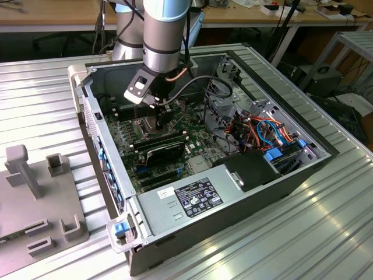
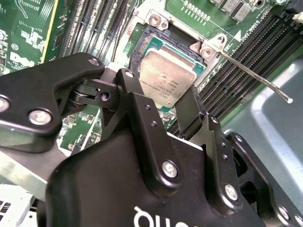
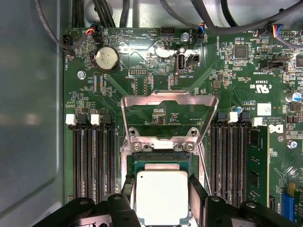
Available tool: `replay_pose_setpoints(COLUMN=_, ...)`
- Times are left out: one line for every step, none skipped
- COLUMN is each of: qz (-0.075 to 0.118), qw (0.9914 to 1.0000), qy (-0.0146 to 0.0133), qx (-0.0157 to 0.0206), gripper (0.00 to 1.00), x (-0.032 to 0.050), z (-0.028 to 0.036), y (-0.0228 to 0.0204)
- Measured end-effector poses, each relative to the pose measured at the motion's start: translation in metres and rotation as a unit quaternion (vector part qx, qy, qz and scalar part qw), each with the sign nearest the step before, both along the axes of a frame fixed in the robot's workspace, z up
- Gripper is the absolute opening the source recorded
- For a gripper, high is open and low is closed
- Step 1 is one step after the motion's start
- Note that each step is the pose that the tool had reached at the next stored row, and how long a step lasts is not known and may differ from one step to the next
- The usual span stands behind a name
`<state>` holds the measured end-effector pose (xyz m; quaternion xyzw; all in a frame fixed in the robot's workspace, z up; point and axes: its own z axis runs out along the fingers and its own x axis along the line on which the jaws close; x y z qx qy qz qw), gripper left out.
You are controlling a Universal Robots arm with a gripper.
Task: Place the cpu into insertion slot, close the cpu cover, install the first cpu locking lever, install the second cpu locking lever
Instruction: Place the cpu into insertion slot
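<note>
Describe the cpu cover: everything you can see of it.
In the first wrist view the cpu cover is a thin, shiny silver metal frame with a large cut-out middle, through which the green board shows. It is swung open, tipped back away from the insertion slot, so it does not cover the cpu. Its hinged edge sits at the socket's rim beside two silver screws. Nothing touches its free edge.

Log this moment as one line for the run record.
gripper: astride cpu, grip unclear | cpu: at insertion slot | cpu cover: open, folded back
</note>
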<state>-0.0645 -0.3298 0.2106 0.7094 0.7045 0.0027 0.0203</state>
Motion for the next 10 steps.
replay_pose_setpoints(qz=0.0, qw=1.0, qy=0.0001, qx=-0.0001, gripper=0.55, x=0.0, z=0.0001, y=-0.0001)
replay_pose_setpoints(qz=0.0, qw=1.0, qy=0.0001, qx=-0.0002, gripper=0.55, x=-0.0001, z=0.0001, y=-0.0002)
replay_pose_setpoints(qz=0.0, qw=1.0, qy=0.0001, qx=-0.0002, gripper=0.55, x=-0.0001, z=-0.0001, y=-0.0003)
replay_pose_setpoints(qz=0.0, qw=1.0, qy=0.0, qx=-0.0002, gripper=0.55, x=-0.0001, z=-0.0008, y=-0.0003)
replay_pose_setpoints(qz=0.0, qw=1.0, qy=0.0001, qx=-0.0002, gripper=0.55, x=-0.0001, z=-0.0015, y=-0.0003)
replay_pose_setpoints(qz=0.0, qw=1.0, qy=0.0001, qx=-0.0002, gripper=0.55, x=-0.0001, z=-0.0025, y=-0.0003)
replay_pose_setpoints(qz=0.0, qw=1.0, qy=0.0001, qx=-0.0002, gripper=0.55, x=-0.0001, z=-0.003, y=-0.0003)
replay_pose_setpoints(qz=0.0, qw=1.0, qy=0.0001, qx=-0.0003, gripper=0.55, x=-0.0001, z=-0.003, y=-0.0004)
replay_pose_setpoints(qz=0.0, qw=1.0, qy=0.0001, qx=-0.0002, gripper=0.55, x=-0.0001, z=-0.0031, y=-0.0005)
replay_pose_setpoints(qz=0.0, qw=1.0, qy=0.0001, qx=-0.0002, gripper=0.55, x=-0.0001, z=-0.0033, y=-0.0005)
